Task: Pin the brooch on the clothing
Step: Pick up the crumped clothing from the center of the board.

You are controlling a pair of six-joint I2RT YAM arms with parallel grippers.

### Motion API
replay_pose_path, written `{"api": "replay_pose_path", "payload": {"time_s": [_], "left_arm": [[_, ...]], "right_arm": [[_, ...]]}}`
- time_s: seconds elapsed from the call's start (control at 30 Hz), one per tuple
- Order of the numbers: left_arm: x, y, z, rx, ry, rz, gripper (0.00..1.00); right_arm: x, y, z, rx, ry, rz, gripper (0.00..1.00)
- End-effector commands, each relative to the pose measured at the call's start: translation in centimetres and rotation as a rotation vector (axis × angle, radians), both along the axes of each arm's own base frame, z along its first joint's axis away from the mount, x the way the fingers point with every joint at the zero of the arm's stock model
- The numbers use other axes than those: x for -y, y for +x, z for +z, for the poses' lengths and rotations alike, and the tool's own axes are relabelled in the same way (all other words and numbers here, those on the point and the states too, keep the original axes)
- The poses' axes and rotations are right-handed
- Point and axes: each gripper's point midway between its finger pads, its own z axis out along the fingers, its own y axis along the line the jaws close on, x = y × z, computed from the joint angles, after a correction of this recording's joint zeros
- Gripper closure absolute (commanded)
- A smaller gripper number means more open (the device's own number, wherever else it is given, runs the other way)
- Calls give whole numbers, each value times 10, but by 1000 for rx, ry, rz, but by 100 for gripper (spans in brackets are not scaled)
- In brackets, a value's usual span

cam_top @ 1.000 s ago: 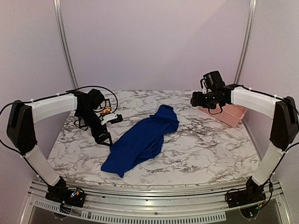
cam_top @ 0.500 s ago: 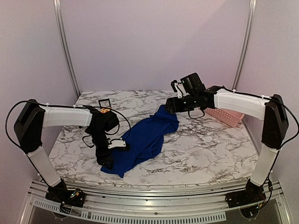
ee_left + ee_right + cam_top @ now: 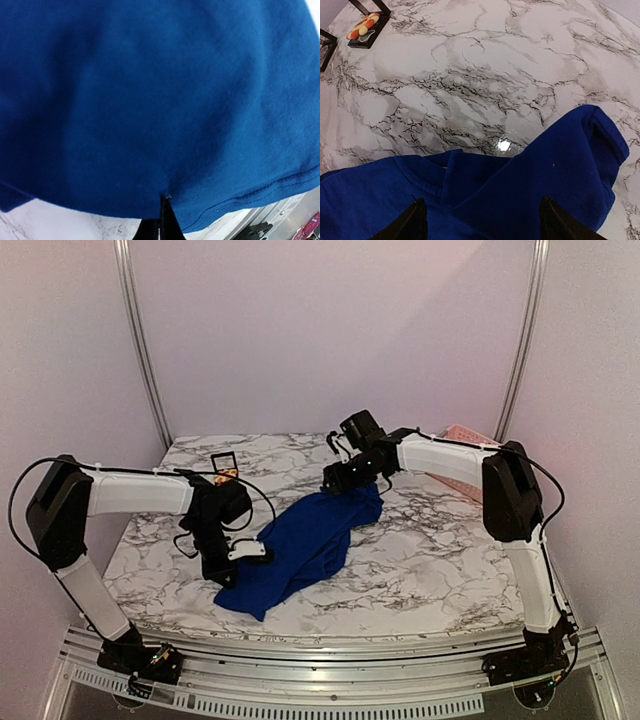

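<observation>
My left gripper (image 3: 162,222) is shut, pinching a fold of the blue shirt (image 3: 150,100) close to its hem, low over the counter (image 3: 450,550). My right gripper (image 3: 482,200) stands open above the shirt's far end, near the collar, and I see it touching nothing. The brooch (image 3: 363,26) lies on a small black box (image 3: 370,40) at the counter's far left, well apart from the shirt.
</observation>
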Motion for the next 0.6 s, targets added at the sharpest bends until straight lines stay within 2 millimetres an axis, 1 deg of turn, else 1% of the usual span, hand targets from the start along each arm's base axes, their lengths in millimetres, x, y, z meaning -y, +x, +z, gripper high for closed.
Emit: {"api": "replay_pose_path", "payload": {"time_s": [0.0,0.03,0.1,0.2,0.23,0.3,0.37,0.4,0.43,0.5,0.57], "left_arm": [[-4,30,17,122,-36,92,100],[-6,37,21,144,-40,115,100],[-11,50,31,189,-42,148,100],[-20,73,51,271,-56,195,100],[-23,79,59,296,-63,210,100],[-27,91,77,347,-82,235,100],[-30,100,93,397,-92,254,100],[-33,103,100,417,-95,263,100],[-34,105,107,434,-98,270,100],[-37,111,122,472,-100,282,100],[-49,124,141,547,-56,304,100]], "right_arm": [[-14,-7,-11,58,-78,44,25],[-7,-1,-14,79,-115,11,26],[4,9,-21,114,-183,-34,34],[17,22,-27,186,-276,-61,51],[20,25,-32,201,-308,-67,57],[25,30,-37,225,-357,-64,73],[27,30,-43,215,-381,-55,93],[29,30,-43,209,-382,-53,100],[30,30,-42,205,-379,-53,100],[33,31,-30,212,-370,-59,100],[37,33,-10,237,-360,-76,100]]}}
